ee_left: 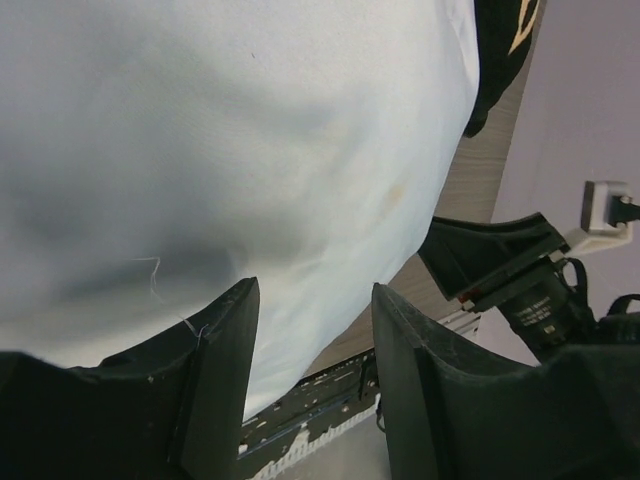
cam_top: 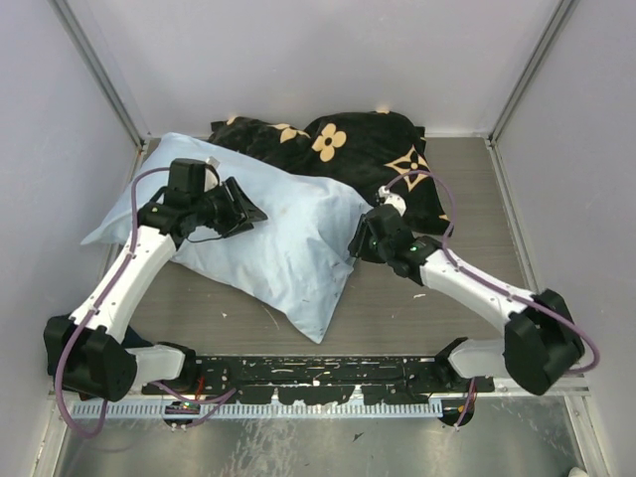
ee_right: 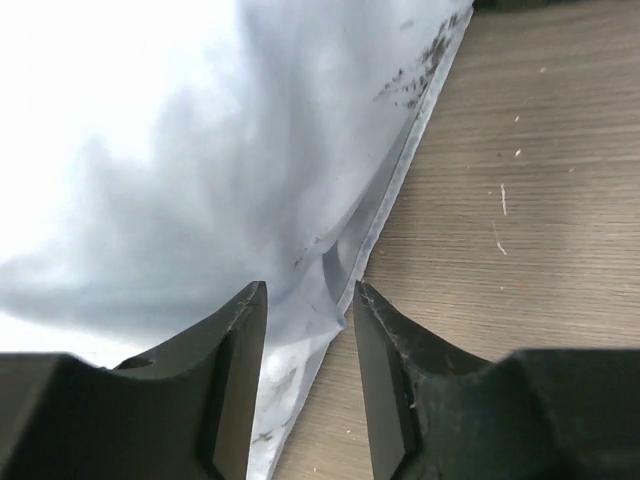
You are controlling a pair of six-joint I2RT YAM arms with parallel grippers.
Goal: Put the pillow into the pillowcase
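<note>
The light blue pillow (cam_top: 278,248) lies plump across the left and middle of the table, one corner pointing to the front. The pillow itself is in plain view. My left gripper (cam_top: 248,211) hovers over the pillow's top, open, with nothing between its fingers; in the left wrist view the pale cloth (ee_left: 250,130) fills the space beyond the gripper (ee_left: 315,295). My right gripper (cam_top: 356,240) sits at the pillow's right edge. It is open (ee_right: 310,295), and the pillow's edge (ee_right: 345,260) lies loose between the fingers on the wood.
The black pillowcase with tan flower motifs (cam_top: 358,149) is bunched at the back, partly under the pillow. Grey walls close in left, right and behind. A black rail (cam_top: 318,373) runs along the near edge. Bare wood table (cam_top: 427,318) shows at the right.
</note>
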